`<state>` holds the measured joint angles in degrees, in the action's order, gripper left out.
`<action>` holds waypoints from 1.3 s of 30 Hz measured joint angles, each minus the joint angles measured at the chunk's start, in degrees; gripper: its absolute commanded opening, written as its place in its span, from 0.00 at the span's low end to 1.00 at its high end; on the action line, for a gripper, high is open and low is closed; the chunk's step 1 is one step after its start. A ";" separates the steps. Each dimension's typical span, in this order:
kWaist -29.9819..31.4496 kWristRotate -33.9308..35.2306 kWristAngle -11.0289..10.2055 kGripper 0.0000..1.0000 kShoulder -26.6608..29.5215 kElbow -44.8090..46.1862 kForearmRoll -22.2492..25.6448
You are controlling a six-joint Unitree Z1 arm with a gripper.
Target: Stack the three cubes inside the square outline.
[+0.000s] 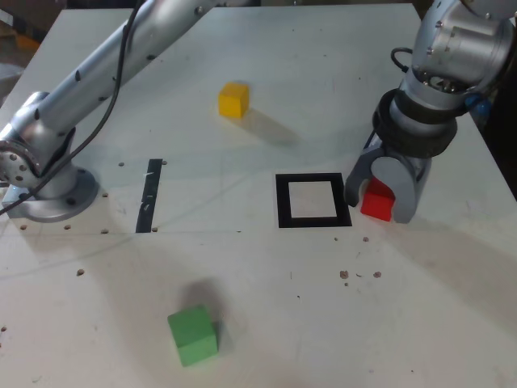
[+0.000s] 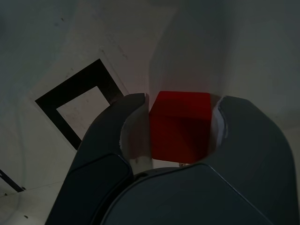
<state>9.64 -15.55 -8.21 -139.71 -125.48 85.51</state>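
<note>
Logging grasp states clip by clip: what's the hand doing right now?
Hand: around the red cube, fingers on both sides; whether it is clamped or still open cannot be told.

On the counter [image 1: 323,73], the square outline [image 1: 313,200] sits toward the exterior view's right, with nothing inside it. Just beside its right edge in that view, one cube [image 1: 376,202] rests on the counter between the jaws of the claw [image 1: 380,198], outside the outline. A second cube [image 1: 233,99] lies farther back, left of the outline and well apart from it. A third cube [image 1: 193,335] sits near the front, also left. A straight tape strip [image 1: 149,196] lies left of the outline, near the arm base [image 1: 48,198].
</note>
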 measured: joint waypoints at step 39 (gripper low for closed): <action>-1.00 26.62 3.16 0.29 19.60 34.53 -14.08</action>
<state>8.64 11.06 -5.05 -120.11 -90.95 71.43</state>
